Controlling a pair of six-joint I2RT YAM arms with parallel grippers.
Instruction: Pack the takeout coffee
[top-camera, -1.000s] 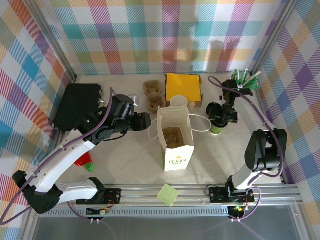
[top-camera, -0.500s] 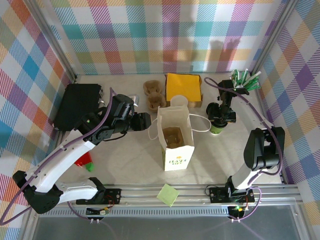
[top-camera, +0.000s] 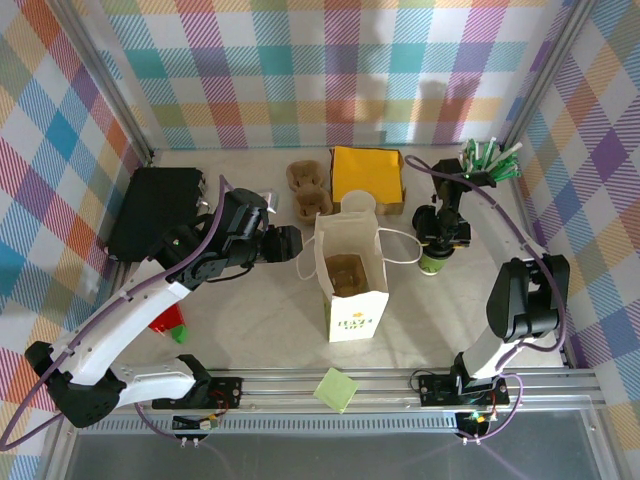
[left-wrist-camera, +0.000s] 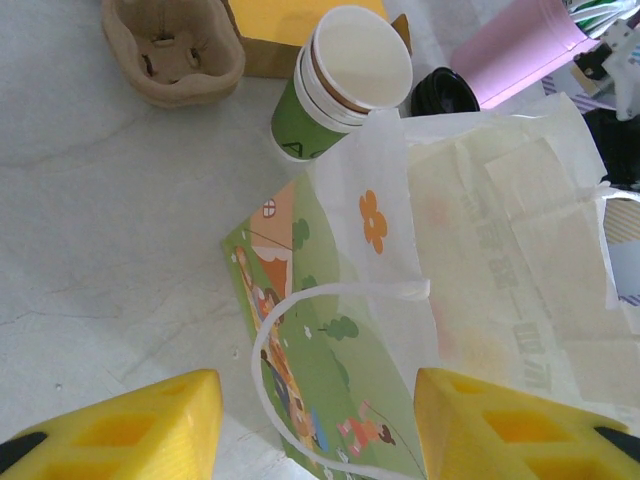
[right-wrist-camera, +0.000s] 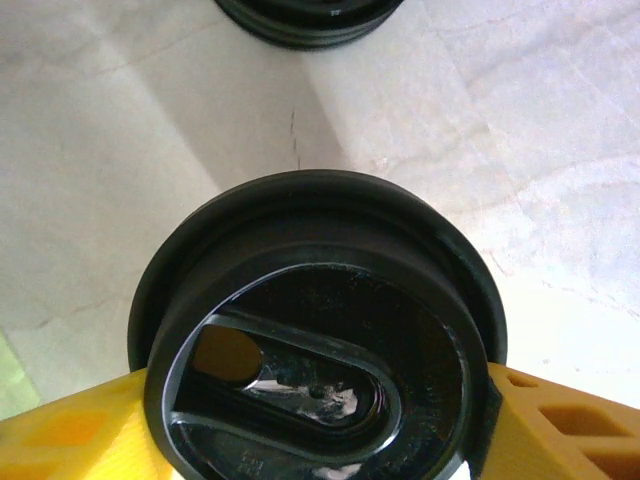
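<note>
The takeout coffee (top-camera: 431, 262) stands right of the paper bag (top-camera: 352, 285), its green base showing under my right gripper (top-camera: 438, 240). In the right wrist view its black lid (right-wrist-camera: 318, 330) sits between my yellow fingers (right-wrist-camera: 70, 435), which press on both sides, so the right gripper (right-wrist-camera: 320, 410) is shut on it. My left gripper (top-camera: 286, 245) is at the bag's left side and open. In the left wrist view the bag's white handle loop (left-wrist-camera: 262, 350) lies between the spread left gripper (left-wrist-camera: 315, 430) fingers. The bag (left-wrist-camera: 480, 250) is open, with a brown carrier inside (top-camera: 347, 274).
A stack of like cups (top-camera: 357, 203) (left-wrist-camera: 345, 85), yellow napkins (top-camera: 367, 175) and cup carriers (top-camera: 308, 190) (left-wrist-camera: 170, 50) sit behind the bag. A pink cup of sticks (top-camera: 488, 160) (left-wrist-camera: 520, 45) is back right. Spare black lids (right-wrist-camera: 305, 18) (left-wrist-camera: 445, 92) lie near. A black box (top-camera: 155, 210) is left.
The right wrist and its cable have shifted slightly over the cup. The cup, the bag and the left arm stay where they were.
</note>
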